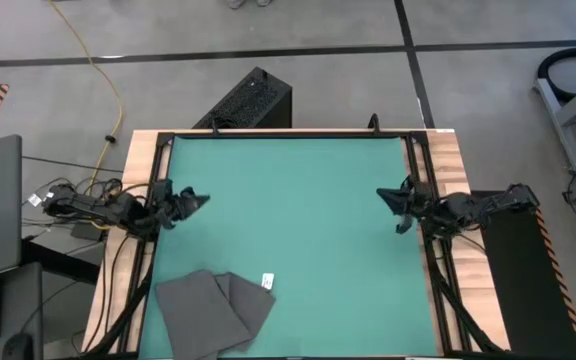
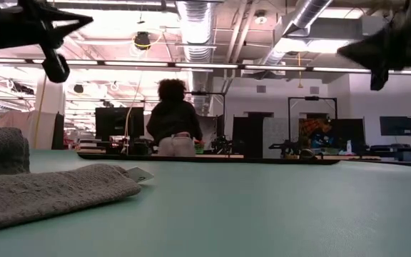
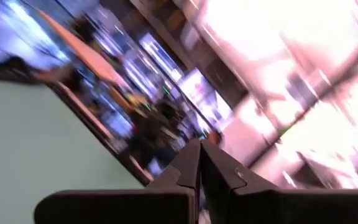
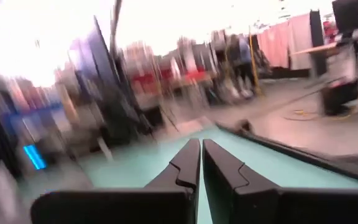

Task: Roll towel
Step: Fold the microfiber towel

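Charcoal-grey towel (image 1: 211,309) lies loosely folded on the green mat (image 1: 298,210) at the table's near left corner. Left gripper (image 1: 196,201) and right gripper (image 1: 386,195) hang above the mat's side edges, fingers clenched, empty.

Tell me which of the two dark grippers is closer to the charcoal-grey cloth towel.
The left gripper, hovering at the green mat's left edge. The charcoal-grey cloth towel lies at the mat's near-left corner, on that arm's side; the right gripper hangs across the mat.

We see the towel (image 2: 41,193) as rough, matt terry cloth, the green mat (image 1: 298,220) smooth and matt, the surface (image 1: 140,160) edged in pale wood.
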`<action>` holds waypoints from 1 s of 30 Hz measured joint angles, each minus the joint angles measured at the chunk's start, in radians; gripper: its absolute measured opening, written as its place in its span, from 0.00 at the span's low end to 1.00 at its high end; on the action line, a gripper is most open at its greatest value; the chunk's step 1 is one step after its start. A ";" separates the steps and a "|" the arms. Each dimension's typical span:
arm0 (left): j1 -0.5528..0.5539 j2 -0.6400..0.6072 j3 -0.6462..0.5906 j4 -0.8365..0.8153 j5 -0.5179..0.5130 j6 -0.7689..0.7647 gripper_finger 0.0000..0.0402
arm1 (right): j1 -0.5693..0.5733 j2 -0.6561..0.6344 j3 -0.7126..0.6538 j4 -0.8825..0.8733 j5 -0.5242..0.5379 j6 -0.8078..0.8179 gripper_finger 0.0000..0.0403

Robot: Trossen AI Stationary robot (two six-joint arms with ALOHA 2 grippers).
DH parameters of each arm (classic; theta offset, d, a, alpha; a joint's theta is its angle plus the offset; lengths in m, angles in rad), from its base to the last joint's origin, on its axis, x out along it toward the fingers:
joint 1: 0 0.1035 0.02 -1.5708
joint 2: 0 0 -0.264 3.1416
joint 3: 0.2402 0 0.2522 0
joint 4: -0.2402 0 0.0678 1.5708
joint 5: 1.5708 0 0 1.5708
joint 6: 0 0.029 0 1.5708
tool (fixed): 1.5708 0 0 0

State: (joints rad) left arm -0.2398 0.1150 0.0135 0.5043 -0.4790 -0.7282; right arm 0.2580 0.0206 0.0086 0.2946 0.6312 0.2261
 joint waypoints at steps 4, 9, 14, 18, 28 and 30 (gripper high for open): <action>0.000 0.000 0.005 -0.010 -0.086 0.026 0.00 | -0.024 0.000 0.000 0.202 0.000 0.166 0.11; 0.000 0.000 0.007 -0.091 -0.106 0.023 0.00 | -0.033 -0.001 0.000 0.271 -0.001 0.291 0.11; 0.000 0.003 0.009 -0.173 -0.089 -0.029 0.00 | -0.032 -0.001 0.000 0.260 -0.001 0.298 0.11; 0.000 0.003 0.010 -0.211 -0.065 -0.060 0.00 | -0.032 -0.001 0.000 0.259 0.000 0.298 0.11; 0.001 0.003 0.011 -0.130 -0.003 -0.202 0.00 | -0.032 -0.001 0.000 0.271 -0.004 0.298 0.11; 0.000 0.003 0.012 -0.028 0.054 -0.161 0.01 | -0.032 -0.001 0.000 0.271 -0.003 0.303 0.11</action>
State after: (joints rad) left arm -0.2394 0.1177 0.0255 0.4759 -0.4254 -0.8890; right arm 0.2264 0.0196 0.0090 0.5655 0.6281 0.5294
